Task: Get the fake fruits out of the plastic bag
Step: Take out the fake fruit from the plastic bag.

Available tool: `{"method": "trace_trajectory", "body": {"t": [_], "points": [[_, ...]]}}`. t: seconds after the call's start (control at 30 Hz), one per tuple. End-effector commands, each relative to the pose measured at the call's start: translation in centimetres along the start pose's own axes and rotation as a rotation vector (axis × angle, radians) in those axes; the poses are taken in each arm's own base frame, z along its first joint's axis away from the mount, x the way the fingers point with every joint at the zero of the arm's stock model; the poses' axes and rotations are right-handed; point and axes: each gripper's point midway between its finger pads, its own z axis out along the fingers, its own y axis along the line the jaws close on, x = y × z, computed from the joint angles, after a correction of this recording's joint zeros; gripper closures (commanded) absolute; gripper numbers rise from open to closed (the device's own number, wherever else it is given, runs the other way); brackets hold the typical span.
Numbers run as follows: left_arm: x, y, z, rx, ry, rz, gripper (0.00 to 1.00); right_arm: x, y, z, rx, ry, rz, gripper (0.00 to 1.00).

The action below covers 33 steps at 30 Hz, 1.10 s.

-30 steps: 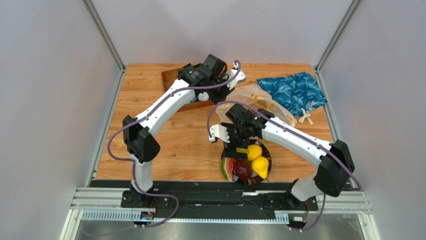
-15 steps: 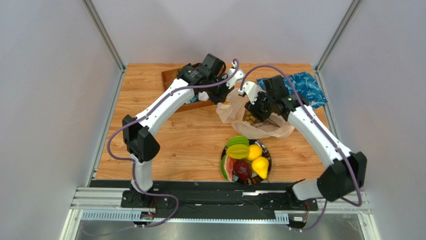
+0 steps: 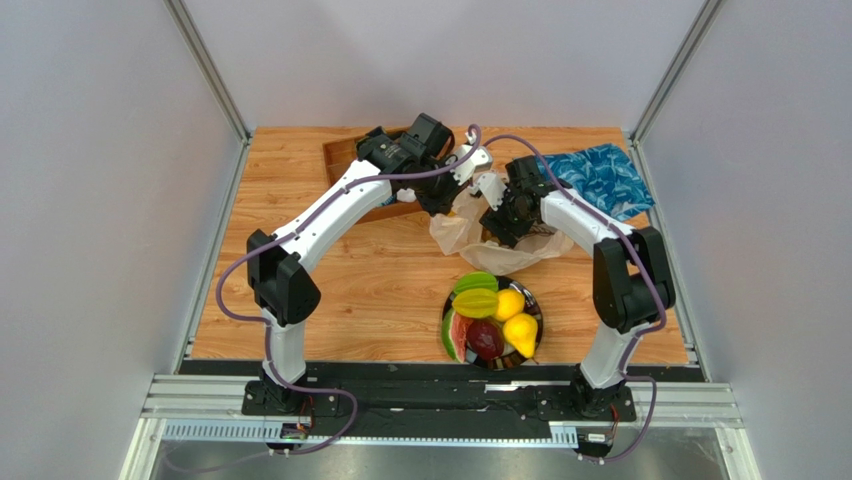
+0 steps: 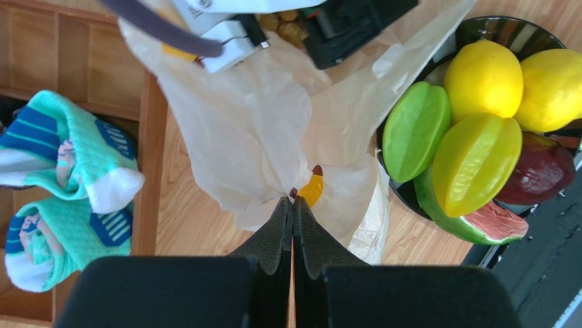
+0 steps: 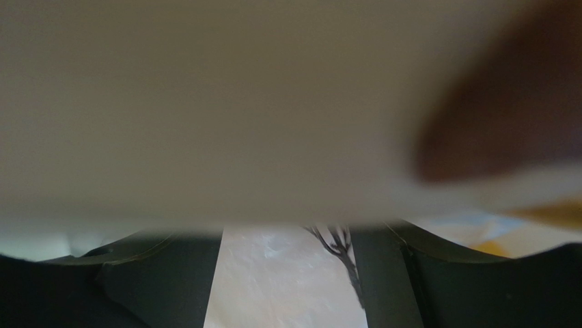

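Note:
The plastic bag (image 3: 452,232) lies crumpled at mid-table, beige with orange print. My left gripper (image 3: 452,188) is shut on a fold of the bag (image 4: 253,123), the jaws pressed together at the pinch (image 4: 292,202). My right gripper (image 3: 497,213) is inside the bag's mouth, its fingers (image 5: 164,273) apart, with blurred plastic hiding the tips. The tan grape bunch (image 4: 285,22) shows in the bag beside it. The black plate (image 3: 536,300) holds the green piece (image 4: 415,130), starfruit (image 4: 473,162), lemon (image 4: 483,78), pear (image 4: 553,89), dark red fruit (image 4: 539,169) and watermelon slice (image 4: 481,222).
A wooden tray (image 3: 345,158) at the back left holds teal-and-white socks (image 4: 61,157). A blue patterned bag (image 3: 600,175) lies at the back right. Both arms meet over the plastic bag, close together.
My right arm left the plate, where the starfruit and green piece now lie, swung back to the bag and went down into its mouth. My left gripper kept hold of the bag.

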Motion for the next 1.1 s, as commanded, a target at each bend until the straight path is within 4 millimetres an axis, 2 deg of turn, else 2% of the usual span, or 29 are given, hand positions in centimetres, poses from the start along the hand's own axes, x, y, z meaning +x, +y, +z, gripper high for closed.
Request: {"method": "trace_trajectory", "body": {"t": [0.0,0.07,0.1,0.17,0.27,0.3,0.33,0.43,0.47,0.53,0.57,0.63,0.67,0.7,0.87,0.9,1.0,1.07], "points": [[-0.6,-0.9,-0.8,0.027,-0.022,0.041,1.0,-0.8,-2.6,2.5,0.075,-0.017,-0.03,0.3],[-0.5,-0.8,-0.6,0.024,-0.018,0.04,1.0,-1.1,-3.3,3.2,0.086,-0.015,-0.029,0.34],[-0.5,-0.7,-0.6,0.021,-0.015,0.041,1.0,-0.8,-3.5,3.8,0.083,-0.006,-0.018,0.39],[-0.5,-0.6,-0.5,0.015,-0.013,0.042,1.0,-1.6,-3.8,3.8,0.078,-0.034,-0.012,0.48],[-0.2,-0.2,-0.3,0.0,-0.003,0.038,1.0,-2.3,-3.7,3.3,0.066,-0.058,-0.023,0.76],[-0.2,-0.1,-0.3,-0.006,-0.003,0.041,1.0,-2.3,-3.7,3.1,0.063,-0.061,-0.025,0.89],[-0.2,0.1,-0.2,-0.011,0.0,0.037,1.0,-2.7,-3.7,2.3,0.063,-0.076,-0.029,0.91],[-0.3,1.9,-0.5,-0.112,0.007,0.018,1.0,-3.1,-2.5,0.3,0.006,-0.113,-0.031,0.91],[-0.4,3.1,-0.7,-0.167,0.006,0.004,1.0,-3.8,-2.3,-1.9,0.012,-0.146,-0.033,0.92],[-0.8,4.3,-1.3,-0.213,-0.011,-0.025,1.0,-4.7,-1.4,-4.2,-0.008,-0.202,-0.027,0.95],[-0.9,5.3,-1.7,-0.252,-0.022,-0.058,1.0,-5.2,-0.9,-6.5,-0.006,-0.24,-0.033,0.96],[-1.2,6.2,-1.9,-0.277,-0.038,-0.078,1.0,-6.0,0.1,-8.9,-0.037,-0.295,-0.03,0.97],[-1.2,6.9,-2.1,-0.296,-0.045,-0.103,1.0,-5.8,1.0,-9.9,-0.066,-0.289,-0.024,0.97],[-1.3,7.2,-2.0,-0.302,-0.048,-0.115,1.0,-6.1,1.5,-11.6,-0.063,-0.32,-0.025,0.98],[-1.8,9.0,-1.9,-0.327,-0.078,-0.182,1.0,-6.0,4.9,-15.8,-0.16,-0.375,-0.001,0.97],[-1.9,9.1,-1.8,-0.327,-0.081,-0.187,1.0,-6.1,5.3,-17.0,-0.162,-0.397,-0.004,0.97],[-2.3,9.4,-1.8,-0.316,-0.1,-0.201,1.0,-6.0,7.5,-18.9,-0.225,-0.413,-0.007,0.96],[-2.4,9.4,-1.6,-0.301,-0.104,-0.212,1.0,-5.2,9.2,-20.1,-0.265,-0.404,-0.023,0.96]]}}
